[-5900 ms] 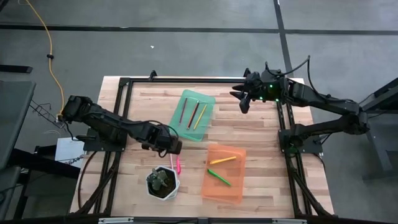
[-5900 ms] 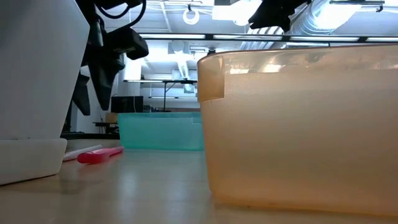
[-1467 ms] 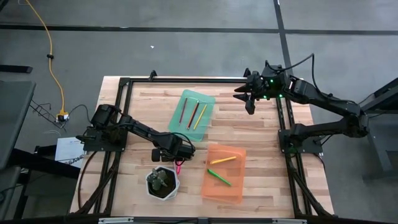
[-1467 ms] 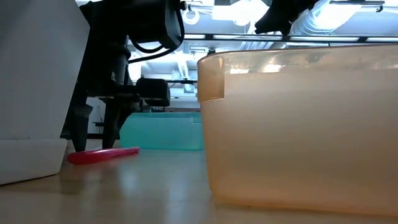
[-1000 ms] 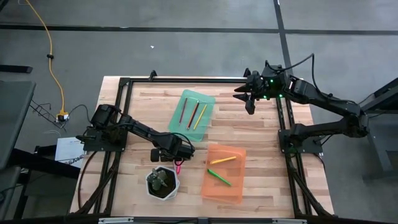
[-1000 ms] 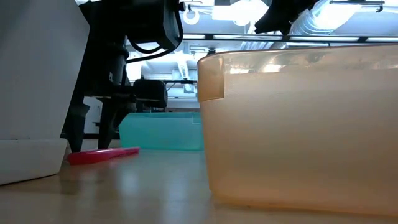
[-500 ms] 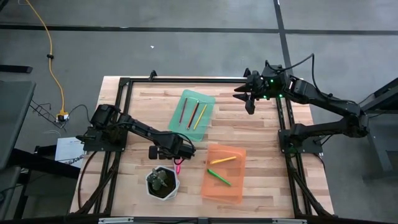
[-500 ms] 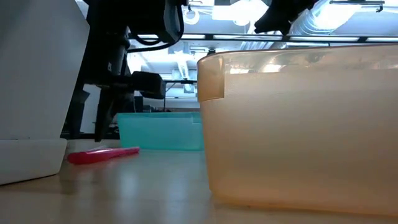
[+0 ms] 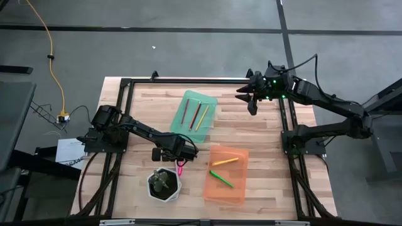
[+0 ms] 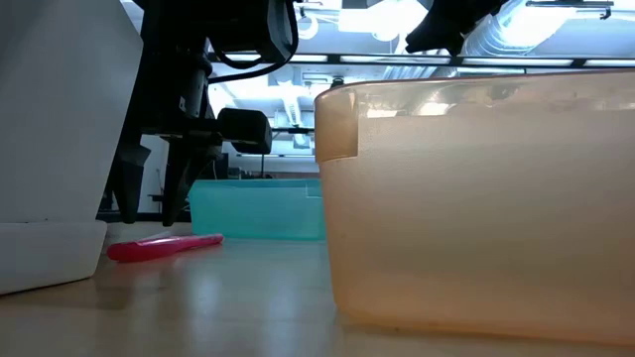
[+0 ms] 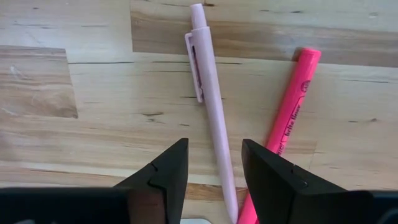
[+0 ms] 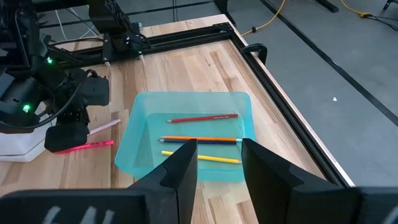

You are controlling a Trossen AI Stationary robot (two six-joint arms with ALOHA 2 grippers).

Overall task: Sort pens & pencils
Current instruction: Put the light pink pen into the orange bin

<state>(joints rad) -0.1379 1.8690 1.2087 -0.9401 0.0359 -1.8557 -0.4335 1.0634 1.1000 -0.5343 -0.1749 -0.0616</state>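
Two dark jointed arms (image 9: 132, 129), black cables, green indicator light on the right arm (image 9: 326, 103).

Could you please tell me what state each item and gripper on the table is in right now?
left gripper: open, above the pale pink pen
pale pink pen: flat on the table, unsorted
bright pink highlighter: flat on the table beside it
green tray: holds four pencils
orange tray: holds a yellow and a green stick
right gripper: open, empty, raised beyond the green tray
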